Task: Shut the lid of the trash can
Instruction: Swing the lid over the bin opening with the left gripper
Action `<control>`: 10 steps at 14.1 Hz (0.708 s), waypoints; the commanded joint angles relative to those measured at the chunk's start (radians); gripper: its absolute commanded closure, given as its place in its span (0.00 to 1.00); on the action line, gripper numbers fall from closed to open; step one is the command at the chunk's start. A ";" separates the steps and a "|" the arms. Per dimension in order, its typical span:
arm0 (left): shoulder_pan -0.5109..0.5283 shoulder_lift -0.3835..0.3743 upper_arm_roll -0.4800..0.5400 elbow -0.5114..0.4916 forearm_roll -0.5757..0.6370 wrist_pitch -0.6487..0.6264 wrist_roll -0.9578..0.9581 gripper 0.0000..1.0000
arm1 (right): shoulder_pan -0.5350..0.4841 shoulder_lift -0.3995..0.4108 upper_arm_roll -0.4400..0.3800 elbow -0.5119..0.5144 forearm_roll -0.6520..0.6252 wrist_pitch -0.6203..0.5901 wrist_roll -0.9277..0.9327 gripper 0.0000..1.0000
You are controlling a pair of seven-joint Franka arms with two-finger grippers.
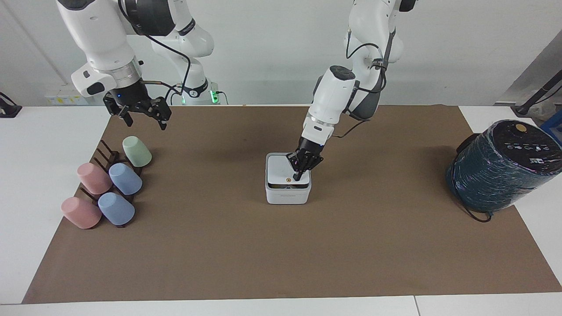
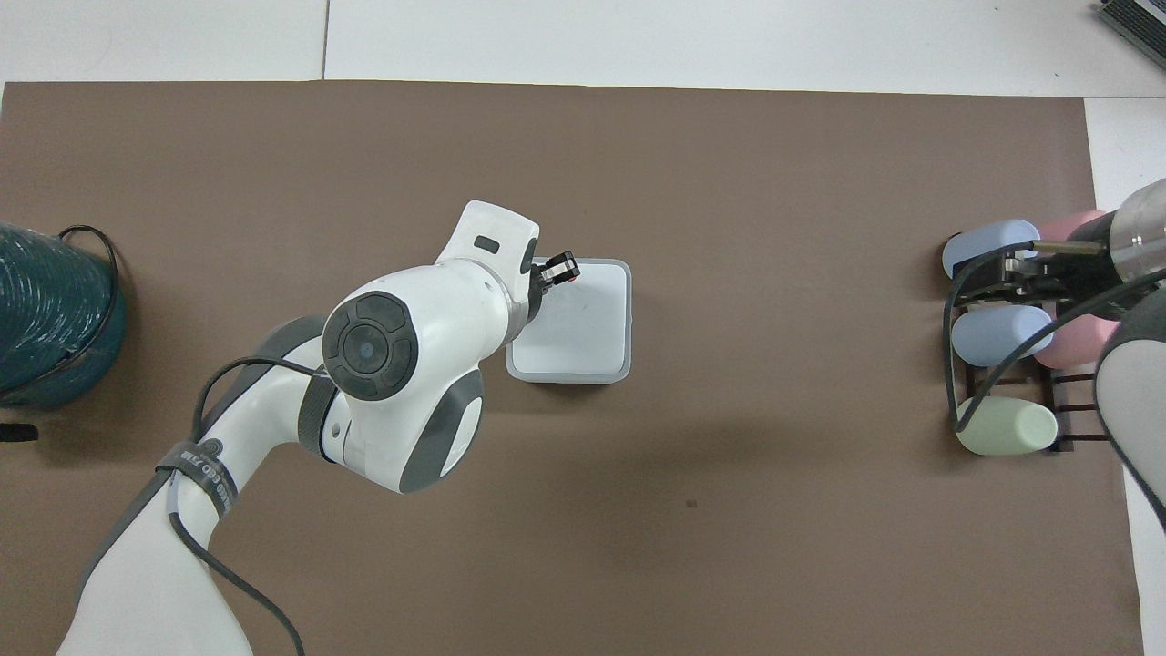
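Note:
The small white trash can (image 1: 287, 196) stands in the middle of the brown mat. Its white lid (image 1: 281, 169) lies almost flat on it, with a thin dark gap under the edge farthest from the robots. The orange-brown dot (image 1: 288, 179) shows on top near that edge. My left gripper (image 1: 297, 177) is shut and its tip presses on the lid beside the dot. In the overhead view the left gripper (image 2: 557, 271) covers most of the dot on the lid (image 2: 583, 323). My right gripper (image 1: 142, 117) waits, open and empty, in the air over the cup rack.
A dark rack with several pastel cups (image 1: 109, 188) lies at the right arm's end of the mat. A large dark teal wrapped cylinder (image 1: 505, 166) with a black cable stands at the left arm's end. The brown mat (image 1: 281, 254) covers most of the table.

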 commanded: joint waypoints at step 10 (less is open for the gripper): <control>-0.012 0.091 0.002 0.015 -0.002 0.059 0.015 1.00 | -0.008 0.000 0.006 0.001 0.003 -0.011 -0.026 0.00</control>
